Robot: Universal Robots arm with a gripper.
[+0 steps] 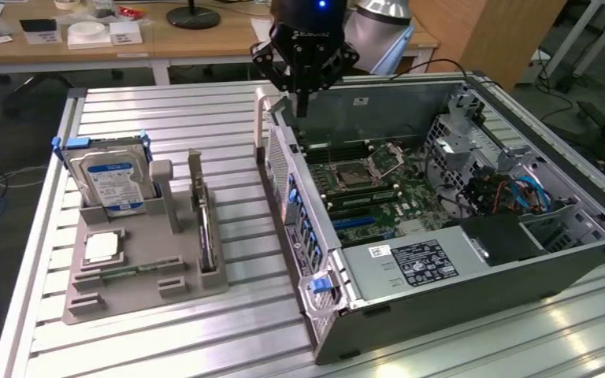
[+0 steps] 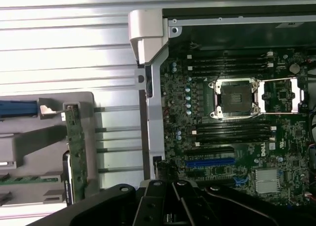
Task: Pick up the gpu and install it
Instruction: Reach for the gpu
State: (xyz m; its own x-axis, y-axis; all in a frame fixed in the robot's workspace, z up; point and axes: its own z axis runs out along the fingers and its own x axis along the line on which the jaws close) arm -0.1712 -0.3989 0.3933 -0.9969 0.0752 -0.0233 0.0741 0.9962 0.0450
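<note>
The gpu (image 1: 205, 230) is a thin dark card standing on edge in a slot of the grey holder (image 1: 135, 295), at the exterior view's left of the open computer case (image 1: 471, 260). In the wrist view the gpu (image 2: 74, 147) appears edge-on, green along its rim. My gripper (image 1: 302, 109) hangs over the case's back corner, well away from the card, with its fingers drawn together and nothing in them. The wrist view has the gripper (image 2: 168, 211) above the motherboard near the blue expansion slot (image 2: 210, 162).
The holder also carries a silver hard drive (image 1: 113, 177) with a blue-white label and a small square processor chip (image 1: 101, 248). An open processor socket (image 2: 236, 98) and memory slots lie on the motherboard. The slatted metal table (image 1: 176, 118) lies under everything.
</note>
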